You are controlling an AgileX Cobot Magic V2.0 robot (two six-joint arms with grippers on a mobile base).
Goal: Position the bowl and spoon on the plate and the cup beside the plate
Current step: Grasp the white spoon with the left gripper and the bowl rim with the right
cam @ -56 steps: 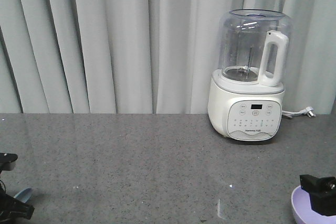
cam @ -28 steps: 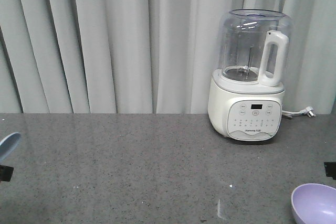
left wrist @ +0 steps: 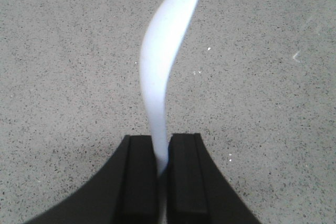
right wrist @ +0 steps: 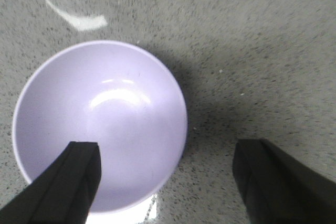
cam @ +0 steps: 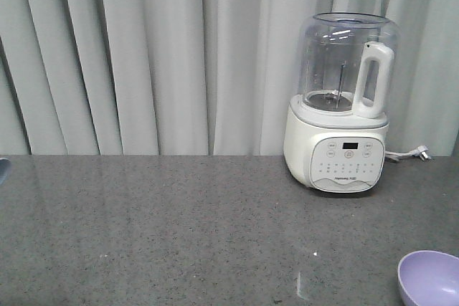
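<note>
Left wrist view first: the left fingers (left wrist: 139,171) are pressed together on the spoon (left wrist: 160,77), pinching its handle end right at the tips. The pale spoon runs away from them in a curve, seen nearly edge-on and soft with blur, its far end cut off by the top of the frame. Under it lies only speckled grey surface (left wrist: 63,51); the spoon is held well above the surface.

Over to the right wrist view: the right fingers (right wrist: 68,182) are spread wide and grip nothing. The bowl (right wrist: 100,114) sits upright on the surface below, empty, with light glinting off its inside. One finger hangs over the near part of the bowl's inside; the other is well outside the rim, over bare surface. A white streak of glare (right wrist: 79,20) shows on the surface just beyond the bowl.

Front view now: the bowl (cam: 430,279) is in the near right corner, partly cut by the frame edge. Far right, a white blender (cam: 343,148) with a clear jug stands against the grey curtain (cam: 143,55), well apart from the bowl, its plug (cam: 419,153) lying beside it. A tiny pale-blue sliver (cam: 2,170) peeks in at the left edge, too small to identify.
</note>
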